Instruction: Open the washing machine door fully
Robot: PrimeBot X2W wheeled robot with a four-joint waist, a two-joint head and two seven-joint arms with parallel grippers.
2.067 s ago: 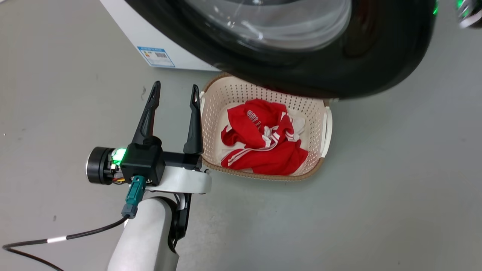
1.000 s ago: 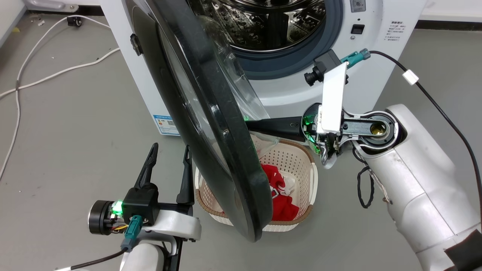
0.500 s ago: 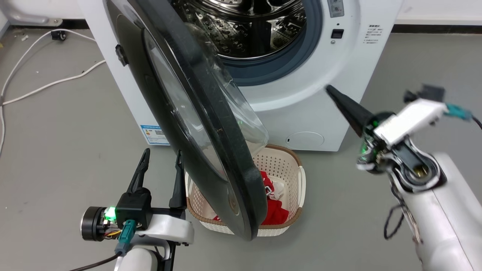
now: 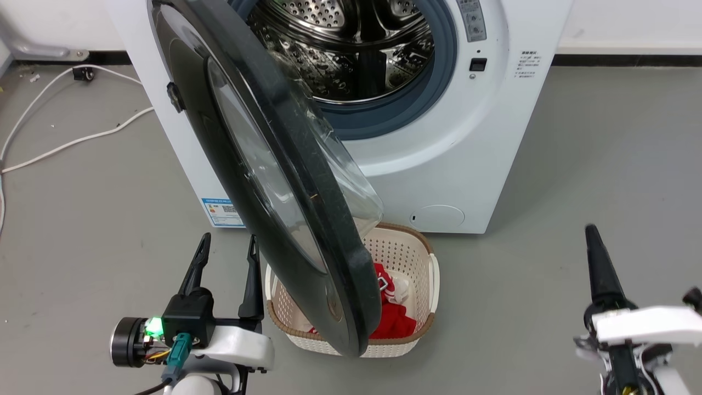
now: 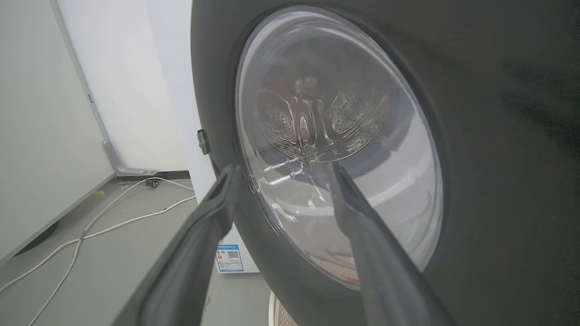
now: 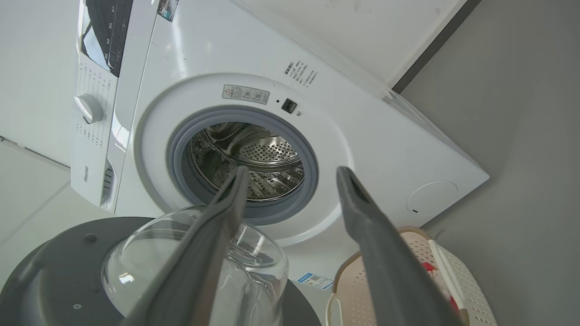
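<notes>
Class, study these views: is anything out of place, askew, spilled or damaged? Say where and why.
Nothing looks spilled or broken. The cream laundry basket sits directly beneath the open washing machine door, whose lower edge overhangs it, so reaching the red clothing looks awkward. White cables trail loose over the floor beside the washing machine.

washing machine (image 6: 385,136) | panel brand: Hisense | blue label sticker (image 4: 222,212): print too small to read
</notes>
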